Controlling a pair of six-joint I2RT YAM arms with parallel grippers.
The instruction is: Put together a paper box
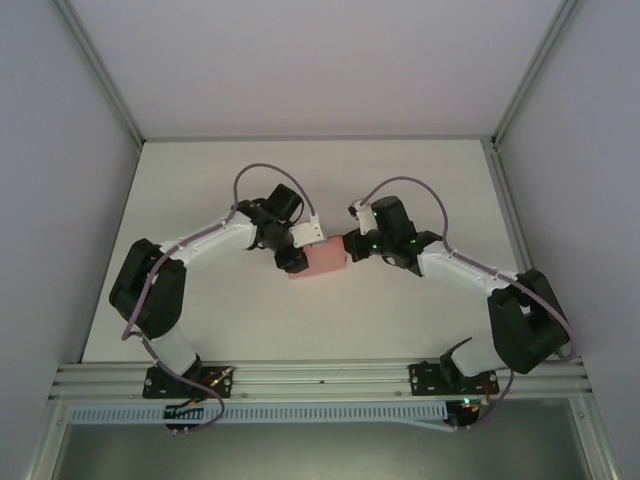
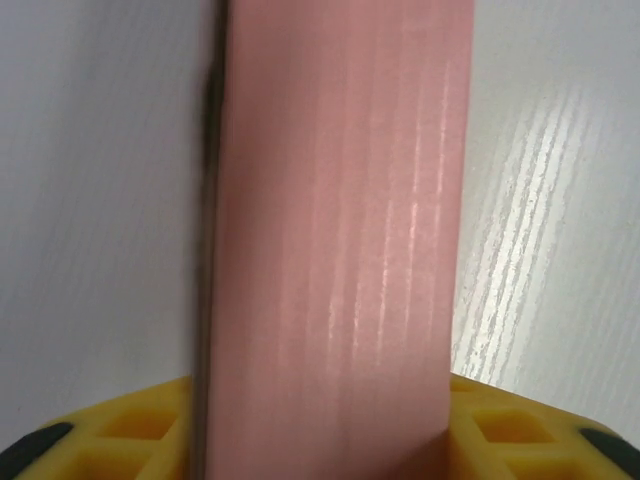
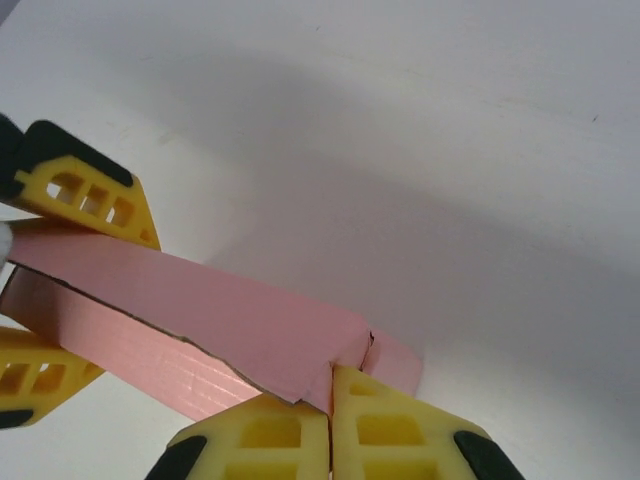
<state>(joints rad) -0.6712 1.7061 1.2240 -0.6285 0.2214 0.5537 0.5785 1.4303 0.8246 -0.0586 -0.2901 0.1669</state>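
- Right end effector (image 3: 330, 395) clenched on a flap edge of the paper box (image 3: 200, 310).
- Left end effector (image 1: 298, 250) straddles the paper box's opposite end; can't tell if it is grasping or released.

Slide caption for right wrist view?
Right gripper pinching the pink paper box by one end, left gripper straddling the other.

White tabletop (image 1: 400, 320); pink paper box (image 1: 325, 260) at its centre; contact with the surface unclear.
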